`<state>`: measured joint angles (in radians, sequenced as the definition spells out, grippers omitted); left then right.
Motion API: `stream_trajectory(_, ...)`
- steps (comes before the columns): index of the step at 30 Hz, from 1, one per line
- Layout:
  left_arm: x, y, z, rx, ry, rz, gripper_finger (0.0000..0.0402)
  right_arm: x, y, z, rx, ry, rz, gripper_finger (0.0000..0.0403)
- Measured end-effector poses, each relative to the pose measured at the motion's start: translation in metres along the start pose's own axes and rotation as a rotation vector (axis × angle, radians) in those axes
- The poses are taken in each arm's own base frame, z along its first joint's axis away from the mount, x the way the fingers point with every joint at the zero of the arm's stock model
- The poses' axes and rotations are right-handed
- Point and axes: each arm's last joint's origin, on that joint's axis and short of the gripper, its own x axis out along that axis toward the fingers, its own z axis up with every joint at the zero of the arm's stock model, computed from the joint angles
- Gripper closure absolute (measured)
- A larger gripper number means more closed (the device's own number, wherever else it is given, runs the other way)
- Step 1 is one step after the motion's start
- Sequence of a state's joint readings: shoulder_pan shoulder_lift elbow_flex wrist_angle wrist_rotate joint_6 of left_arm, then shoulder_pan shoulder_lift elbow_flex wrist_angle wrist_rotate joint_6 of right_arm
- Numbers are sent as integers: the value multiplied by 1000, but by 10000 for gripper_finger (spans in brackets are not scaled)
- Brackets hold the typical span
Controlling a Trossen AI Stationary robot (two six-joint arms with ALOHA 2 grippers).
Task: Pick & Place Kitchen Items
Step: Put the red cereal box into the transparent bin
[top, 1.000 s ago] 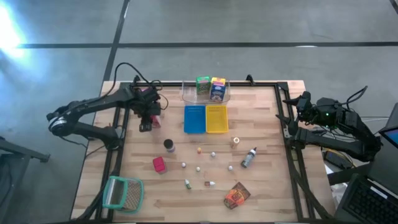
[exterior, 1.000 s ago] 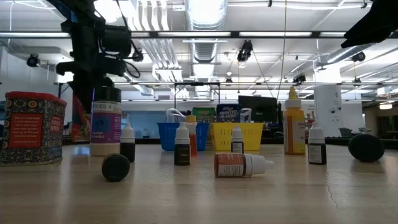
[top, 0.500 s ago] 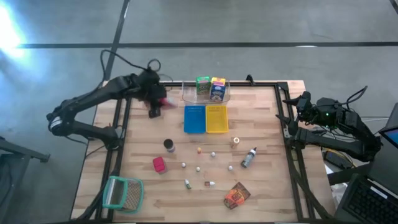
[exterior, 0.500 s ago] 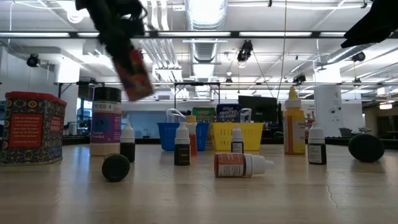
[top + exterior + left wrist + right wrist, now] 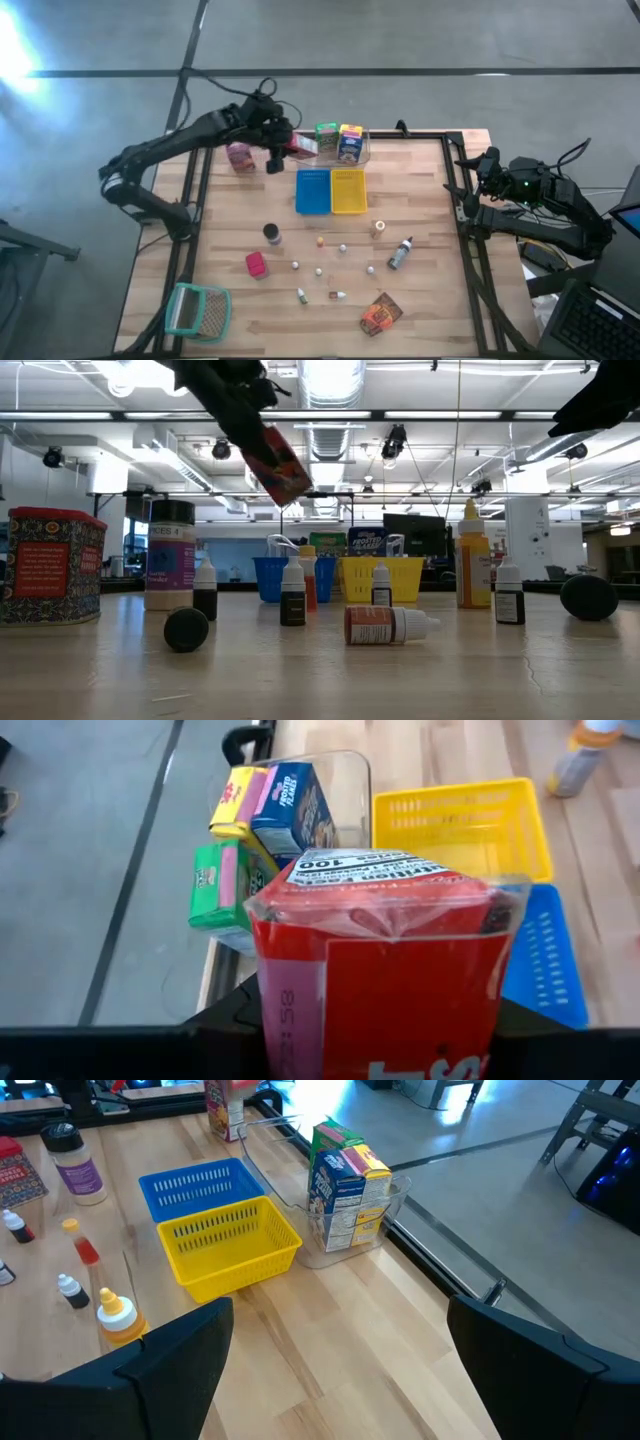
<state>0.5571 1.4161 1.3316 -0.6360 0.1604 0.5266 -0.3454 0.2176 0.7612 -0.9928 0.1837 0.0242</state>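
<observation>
two boxes (image 5: 338, 143) in tub (image 5: 332, 158) at tabletop (image 5: 430, 300) far edge, two trays (image 5: 331, 190) side by side just before it, small items scattered nearer, mesh basket (image 5: 198, 310) at near left corner

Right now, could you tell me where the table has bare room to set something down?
Bare wood lies right of the yellow tray, toward the table's right rail. It is crowded among the small bottles below the trays, and the clear tub already holds boxes.

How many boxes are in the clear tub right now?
2: a green box and a blue-and-yellow box, upright side by side in the clear tub. A third, red box, is held above by the left gripper.
</observation>
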Motion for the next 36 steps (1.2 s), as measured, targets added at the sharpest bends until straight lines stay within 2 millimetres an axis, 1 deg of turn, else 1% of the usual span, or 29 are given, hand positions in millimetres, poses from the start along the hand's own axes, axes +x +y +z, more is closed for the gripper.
stream_trajectory(9, 54, 23, 22, -2, 32, -17, 236, 0, 0, 0, 0, 0, 0, 39)
stream_trajectory(13, 81, 29, 23, 12, 74, -18, 236, 0, 0, 0, 0, 0, 0, 39)
stream_trajectory(17, 105, 32, 17, 21, 136, -4, 236, 0, 0, 0, 0, 0, 0, 39)
stream_trajectory(20, 119, 32, 11, 43, 173, 3, 236, 0, 0, 0, 0, 0, 0, 39)
stream_trajectory(25, 136, 32, 4, 57, 203, -2, 236, 0, 0, 0, 0, 0, 0, 39)
stream_trajectory(31, 160, 29, -9, 67, 267, -21, 236, 0, 0, 0, 0, 0, 0, 39)
stream_trajectory(36, 169, 28, -15, 72, 285, -33, 236, 0, 0, 0, 0, 0, 0, 39)
